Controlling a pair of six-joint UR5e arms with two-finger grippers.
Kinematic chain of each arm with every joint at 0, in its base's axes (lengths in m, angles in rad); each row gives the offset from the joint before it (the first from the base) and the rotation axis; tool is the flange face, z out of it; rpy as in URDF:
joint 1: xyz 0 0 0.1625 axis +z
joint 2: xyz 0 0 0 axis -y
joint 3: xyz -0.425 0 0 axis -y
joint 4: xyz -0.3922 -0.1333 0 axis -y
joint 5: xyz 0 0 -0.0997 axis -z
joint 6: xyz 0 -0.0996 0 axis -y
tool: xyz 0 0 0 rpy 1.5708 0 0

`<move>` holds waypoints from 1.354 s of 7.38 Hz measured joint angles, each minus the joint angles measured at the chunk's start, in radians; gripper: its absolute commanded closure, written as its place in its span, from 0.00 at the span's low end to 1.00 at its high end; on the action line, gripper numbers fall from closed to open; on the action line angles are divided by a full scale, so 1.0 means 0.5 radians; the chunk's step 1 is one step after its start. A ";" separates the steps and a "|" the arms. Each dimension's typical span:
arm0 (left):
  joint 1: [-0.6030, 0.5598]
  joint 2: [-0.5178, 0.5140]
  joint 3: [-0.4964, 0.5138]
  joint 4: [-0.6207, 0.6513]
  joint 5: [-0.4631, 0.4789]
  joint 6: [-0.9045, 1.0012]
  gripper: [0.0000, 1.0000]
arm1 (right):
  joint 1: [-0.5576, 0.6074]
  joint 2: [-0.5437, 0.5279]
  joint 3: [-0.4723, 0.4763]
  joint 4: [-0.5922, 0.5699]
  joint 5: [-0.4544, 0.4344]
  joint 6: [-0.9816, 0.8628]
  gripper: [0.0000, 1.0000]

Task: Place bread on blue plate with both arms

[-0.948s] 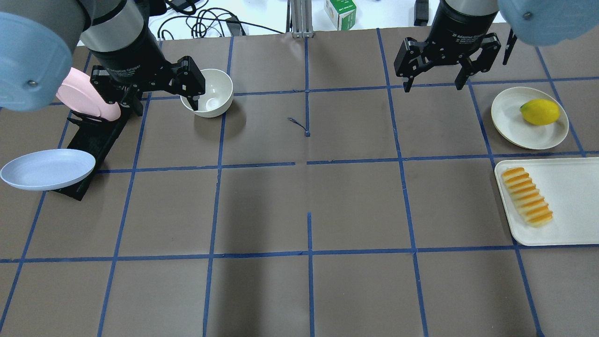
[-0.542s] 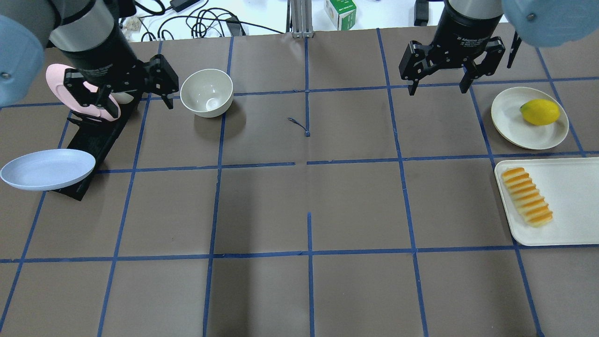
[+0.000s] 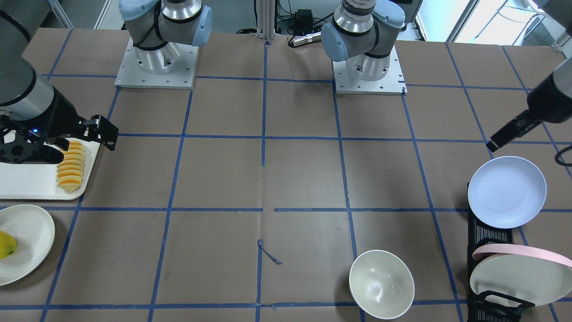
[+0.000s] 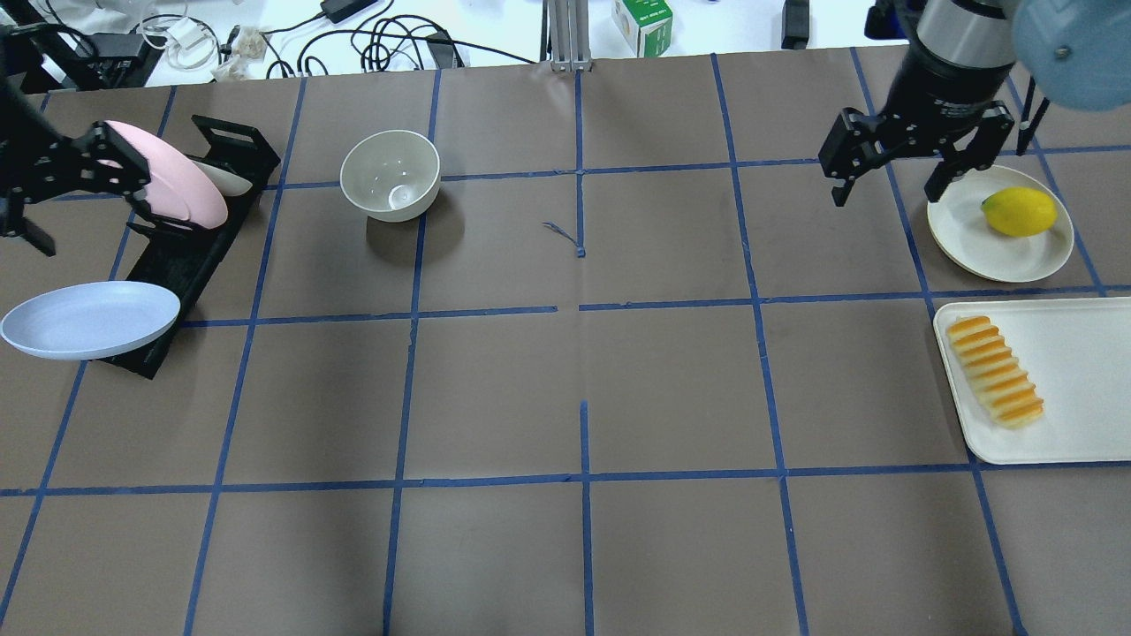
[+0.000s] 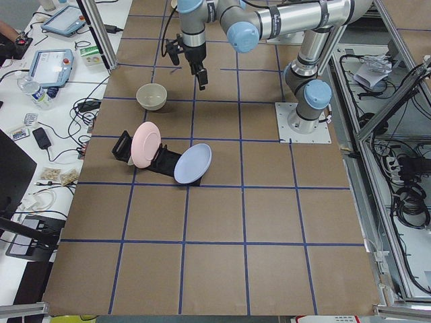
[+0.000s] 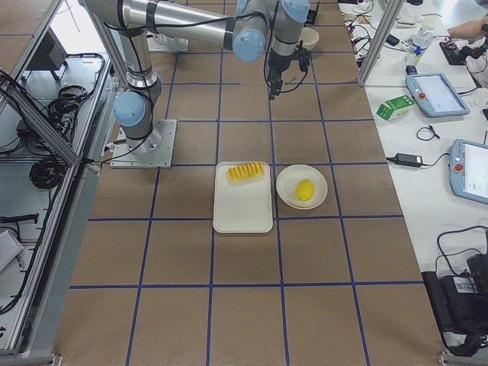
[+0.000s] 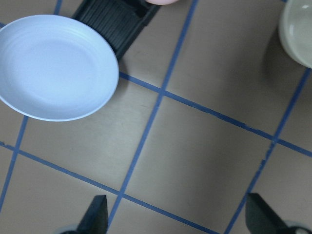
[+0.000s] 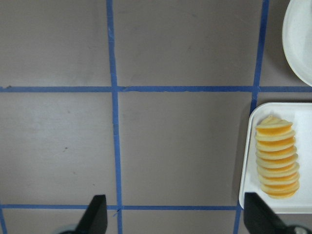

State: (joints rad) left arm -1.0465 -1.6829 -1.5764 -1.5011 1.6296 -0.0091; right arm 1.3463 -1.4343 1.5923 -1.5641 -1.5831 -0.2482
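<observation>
The bread (image 4: 995,371) lies on a white tray (image 4: 1078,415) at the right edge; it also shows in the right wrist view (image 8: 276,156) and the front view (image 3: 71,167). The blue plate (image 4: 88,320) leans on the near end of a black rack (image 4: 190,256) at the far left and shows in the left wrist view (image 7: 53,68). My left gripper (image 4: 93,225) is open and empty, high up beside the pink plate (image 4: 168,181). My right gripper (image 4: 885,196) is open and empty, beyond the tray and left of the lemon's plate.
A white bowl (image 4: 390,174) stands right of the rack. A lemon (image 4: 1019,212) sits on a white plate (image 4: 972,238) beyond the tray. Cables and a small box (image 4: 643,22) lie past the table's far edge.
My left gripper has swung left, from the bowl past the pink plate towards the table's left edge. My right gripper has moved right and a little nearer, towards the lemon's plate. Both stay open.
</observation>
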 measured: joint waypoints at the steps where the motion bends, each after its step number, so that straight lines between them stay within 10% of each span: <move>1: 0.151 -0.131 -0.016 0.135 0.006 0.052 0.00 | -0.143 0.001 0.114 -0.067 -0.006 -0.208 0.00; 2: 0.292 -0.258 -0.029 0.253 0.009 0.086 0.00 | -0.267 0.005 0.236 -0.211 -0.015 -0.409 0.00; 8: 0.531 -0.524 -0.090 0.585 0.000 0.131 0.99 | -0.585 0.008 0.999 -1.226 -0.226 -1.223 0.00; 10: 0.533 -0.497 -0.091 0.551 -0.009 0.142 1.00 | -0.647 0.037 1.103 -1.421 -0.231 -1.479 0.00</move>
State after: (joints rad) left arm -0.7802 -1.9314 -1.6220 -1.2258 1.6253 0.0617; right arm 1.0227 -1.4156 2.1438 -2.2748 -1.6988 -0.9878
